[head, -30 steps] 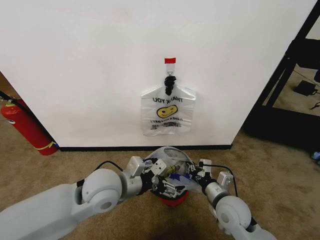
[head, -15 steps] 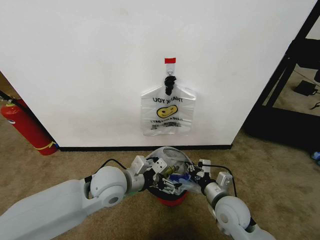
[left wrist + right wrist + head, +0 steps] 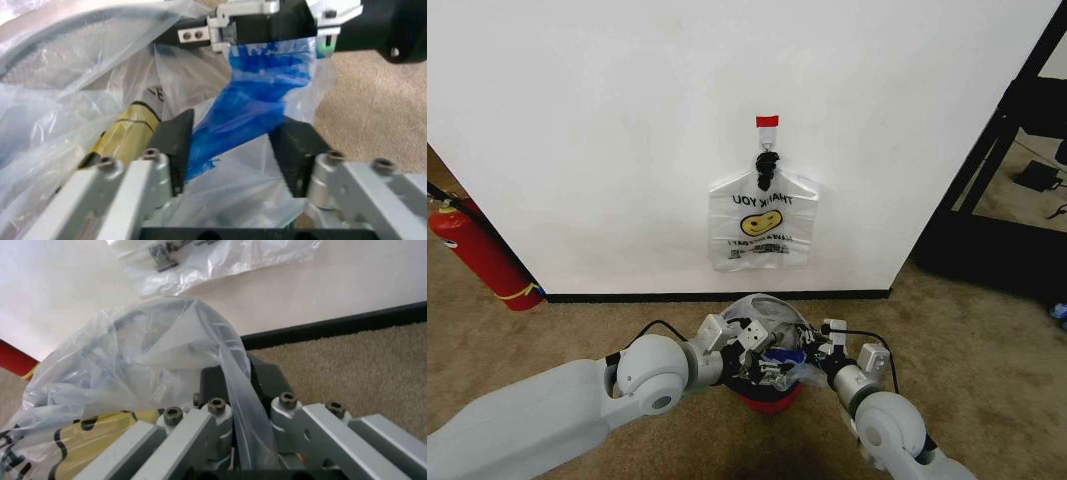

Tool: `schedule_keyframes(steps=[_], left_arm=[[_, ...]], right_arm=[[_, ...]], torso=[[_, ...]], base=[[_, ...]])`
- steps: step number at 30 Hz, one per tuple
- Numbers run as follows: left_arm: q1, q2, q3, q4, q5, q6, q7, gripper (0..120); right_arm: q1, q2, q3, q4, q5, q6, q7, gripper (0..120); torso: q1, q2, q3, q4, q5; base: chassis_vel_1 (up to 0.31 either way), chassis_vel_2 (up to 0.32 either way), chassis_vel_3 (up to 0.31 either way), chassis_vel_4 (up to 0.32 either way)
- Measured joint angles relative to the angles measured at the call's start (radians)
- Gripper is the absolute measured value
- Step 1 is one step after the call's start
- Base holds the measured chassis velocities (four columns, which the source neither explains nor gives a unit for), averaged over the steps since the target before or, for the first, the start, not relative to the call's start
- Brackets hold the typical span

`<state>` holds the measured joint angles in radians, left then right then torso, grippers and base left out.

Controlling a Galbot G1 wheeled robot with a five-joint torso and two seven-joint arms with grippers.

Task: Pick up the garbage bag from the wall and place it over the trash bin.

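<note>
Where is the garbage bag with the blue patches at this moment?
In the head view the garbage bag is draped over the trash bin on the carpet below the wall, between the left gripper and right gripper.

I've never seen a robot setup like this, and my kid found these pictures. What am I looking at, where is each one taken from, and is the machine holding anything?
This is a wheeled robot with two grey arms. The wide picture comes from its head, looking down at a tan carpet and a plain white wall.

The other two come from cameras on its wrists. The left gripper is open around a blue patch of the thin translucent white plastic garbage bag. The right gripper is shut on that bag's film.

Both arms meet low over the small round black mesh trash bin with a red base, the bag draped on top. A second smiley bag hangs on the wall, and a red fire extinguisher leans beside it.
</note>
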<state>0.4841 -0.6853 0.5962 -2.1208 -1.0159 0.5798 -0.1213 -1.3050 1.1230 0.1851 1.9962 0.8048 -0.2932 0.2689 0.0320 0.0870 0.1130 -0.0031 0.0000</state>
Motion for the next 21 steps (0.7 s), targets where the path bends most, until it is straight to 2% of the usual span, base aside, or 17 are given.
schedule_keyframes(steps=[3, 4, 7, 11, 21], left_arm=[[0.008, 0.007, 0.0, 0.0, 0.0, -0.002, 0.0, 28], [0.008, 0.007, 0.0, 0.0, 0.0, -0.002, 0.0, 28], [0.019, 0.009, -0.002, -0.004, 0.002, -0.004, -0.002, 16], [0.057, 0.018, -0.016, -0.036, 0.011, -0.005, -0.012, 0], [0.123, 0.04, -0.02, -0.106, 0.054, -0.014, -0.022, 0]], right_arm=[[0.002, -0.002, 0.0, -0.001, 0.003, 0.0, 0.001, 1], [0.002, -0.002, 0.0, -0.001, 0.003, 0.0, 0.001, 1], [0.002, -0.002, 0.0, -0.001, 0.007, -0.001, 0.004, 1], [0.005, 0.005, 0.002, -0.003, 0.013, -0.001, 0.01, 1], [-0.006, 0.029, 0.014, -0.006, 0.017, 0.0, 0.033, 1]], torso=[[0.0, 0.0, 0.0, 0.0, 0.0], [0.0, 0.0, 0.0, 0.0, 0.0], [0.0, 0.0, 0.0, 0.0, -0.0001], [0.0, 0.0, 0.0, -0.0001, -0.0001], [0.0, 0.0, 0.0, -0.0004, -0.0001]], base=[[0.0, 0.0, 0.0, 0.0], [0.0, 0.0, 0.0, 0.0], [0.0, 0.0, 0.0, 0.0], [0.0, 0.0, 0.0, 0.0], [0.0, 0.0, 0.0, 0.0]])
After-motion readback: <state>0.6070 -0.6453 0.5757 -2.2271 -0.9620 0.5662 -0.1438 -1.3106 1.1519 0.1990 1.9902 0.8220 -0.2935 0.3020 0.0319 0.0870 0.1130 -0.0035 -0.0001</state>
